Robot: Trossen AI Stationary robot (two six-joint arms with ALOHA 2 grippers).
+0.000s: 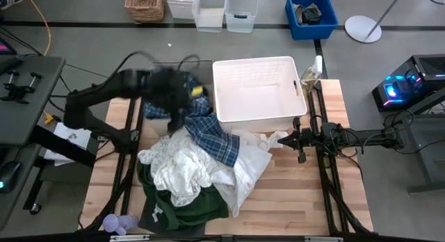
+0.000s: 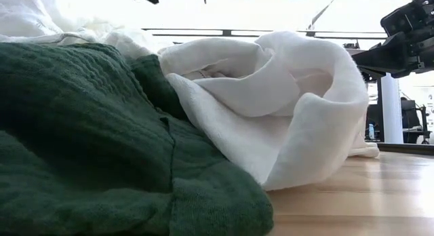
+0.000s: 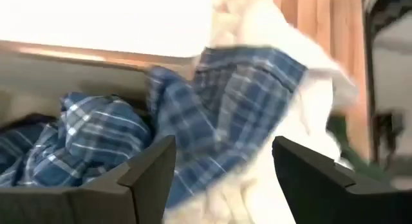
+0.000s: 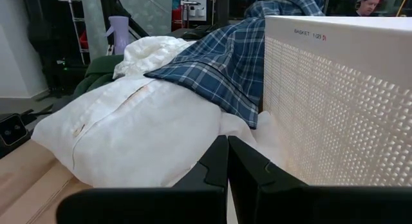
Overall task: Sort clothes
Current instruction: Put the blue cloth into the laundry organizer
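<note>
The clothes lie in a pile on the table's middle. A blue-and-white plaid shirt lies on top at the far side. White shirts lie under it. A dark green top and a dark grey one are at the near side. My left gripper is open over the plaid shirt's left end, and plaid folds show between and beyond its fingers. My right gripper is shut and empty at the table's right, beside a white shirt's edge. My left gripper comes at the plaid shirt's left end from above with its fingers open. I cannot tell whether the fingers touch the cloth.
A white basket stands at the far middle, next to the pile. A lavender jug stands at the near left corner. Bare wood shows at the near right. The green top and a white shirt fill the low view.
</note>
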